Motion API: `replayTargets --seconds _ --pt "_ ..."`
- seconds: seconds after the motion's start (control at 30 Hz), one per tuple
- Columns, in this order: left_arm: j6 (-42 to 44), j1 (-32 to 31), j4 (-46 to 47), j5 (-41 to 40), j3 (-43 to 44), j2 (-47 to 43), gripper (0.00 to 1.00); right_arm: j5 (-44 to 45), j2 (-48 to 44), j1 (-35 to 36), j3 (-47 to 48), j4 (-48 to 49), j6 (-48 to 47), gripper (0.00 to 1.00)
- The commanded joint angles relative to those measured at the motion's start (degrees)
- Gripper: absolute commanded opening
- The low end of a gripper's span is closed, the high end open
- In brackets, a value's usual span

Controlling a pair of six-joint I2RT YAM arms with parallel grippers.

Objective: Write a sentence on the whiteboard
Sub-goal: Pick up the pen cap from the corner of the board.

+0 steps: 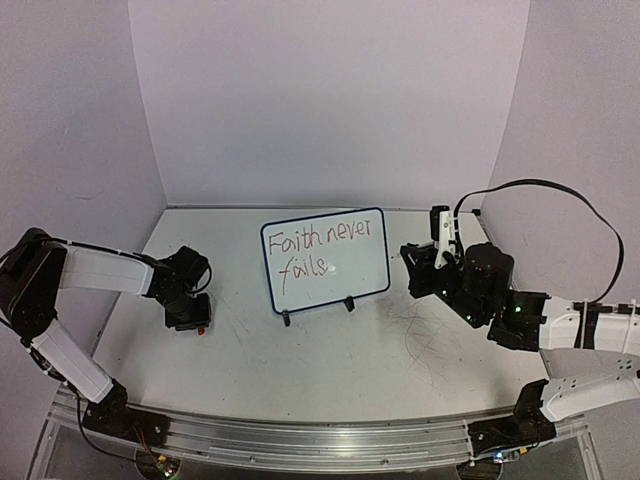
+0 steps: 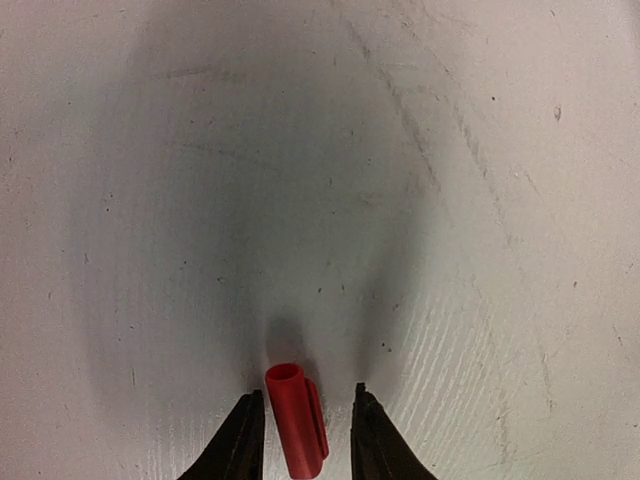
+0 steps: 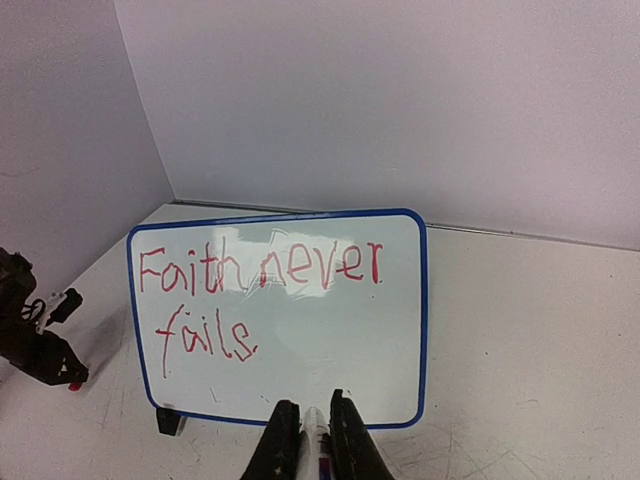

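Note:
The whiteboard point(image 1: 350, 272) stands on two black feet at mid-table, and the sentence point(image 1: 318, 243) "Faith never fails" runs across it in red. In the right wrist view the whiteboard point(image 3: 330, 345) faces me with the sentence point(image 3: 258, 272) in two lines. My right gripper point(image 3: 309, 408) is shut on a white marker point(image 3: 316, 440); from above, the right gripper point(image 1: 432, 258) holds the marker point(image 1: 440, 225) right of the board. A red marker cap point(image 2: 296, 420) lies on the table between the fingers of my left gripper point(image 2: 305, 400), which is open with gaps either side. The left gripper point(image 1: 196, 322) sits left of the board.
White walls close in the table on the left, back and right. A black cable point(image 1: 560, 188) loops above the right arm. A metal rail point(image 1: 320, 445) runs along the near edge. Scuffed table surface point(image 1: 400, 340) lies in front of the board.

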Motion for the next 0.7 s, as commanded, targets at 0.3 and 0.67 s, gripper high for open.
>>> replayTargets --seconds 0.3,0.67 --pt "0.11 -0.17 2.44 1.09 -3.74 -10.36 0.09 -1.59 -0.67 -0.11 3.56 1.02 1.18 0.0" --pt "12.69 -1.68 18.61 20.65 6.28 -26.71 0.07 -13.61 1.4 -0.21 14.65 -9.07 2.63 0.0"
